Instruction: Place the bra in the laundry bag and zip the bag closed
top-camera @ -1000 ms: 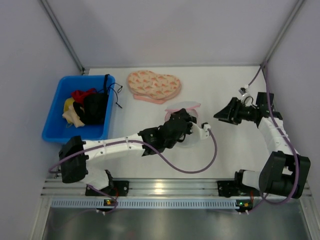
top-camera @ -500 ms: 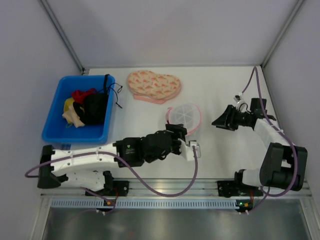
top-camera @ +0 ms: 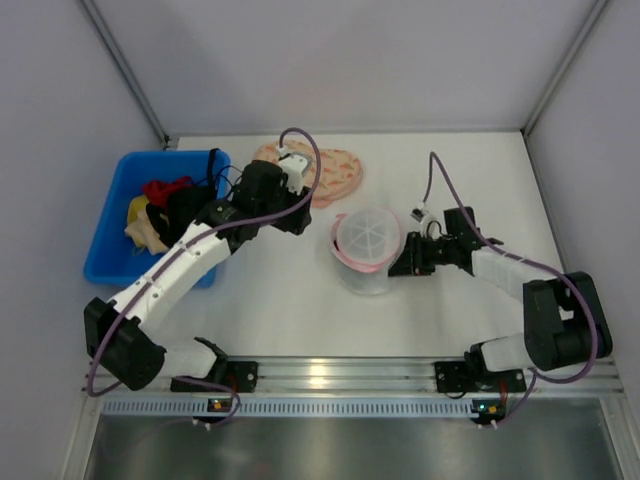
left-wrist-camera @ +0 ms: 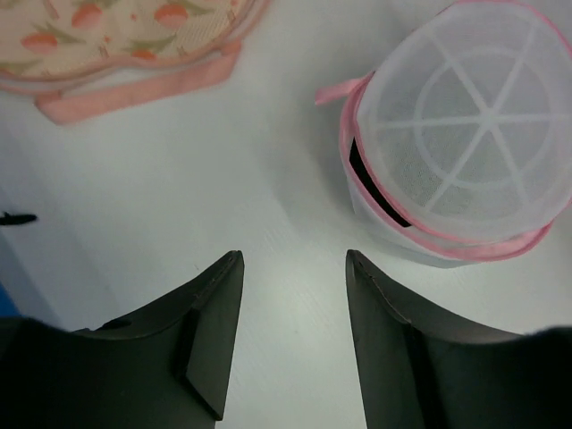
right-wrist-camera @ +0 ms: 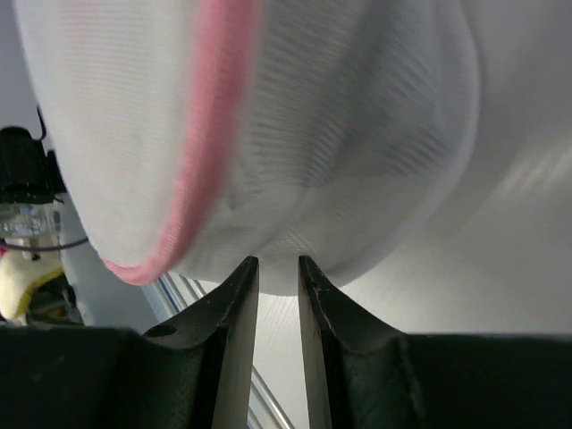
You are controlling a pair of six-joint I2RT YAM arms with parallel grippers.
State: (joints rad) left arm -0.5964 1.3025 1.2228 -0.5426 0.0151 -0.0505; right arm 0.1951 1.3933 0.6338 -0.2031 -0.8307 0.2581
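Note:
The laundry bag [top-camera: 368, 235] is a round white mesh pouch with a pink zip rim, standing mid-table. A dark slit shows under the rim of the laundry bag [left-wrist-camera: 465, 134] on its left side. The bra [top-camera: 185, 225] is the peach-pink patterned piece lying at the back of the table, partly hidden by my left arm. My left gripper [top-camera: 300, 222] hangs open over bare table [left-wrist-camera: 294, 255], between the bin and the bag, holding nothing. My right gripper [top-camera: 393, 268] is at the bag's right side. Its jaws [right-wrist-camera: 278, 260] stand narrowly apart, with their tips at the bag's [right-wrist-camera: 340, 134] lower mesh edge.
The peach-pink patterned heart-shaped bra [top-camera: 318, 172] lies at the back, just beyond my left gripper, and fills the top left of the left wrist view [left-wrist-camera: 116, 36]. The bin holds black, red and yellow cloth [top-camera: 150, 205]. Grey walls close in the table on three sides.
My left gripper let go at the bag and swung back-left toward the bin and bra. My right arm moved left to the bag, and its jaws narrowed.

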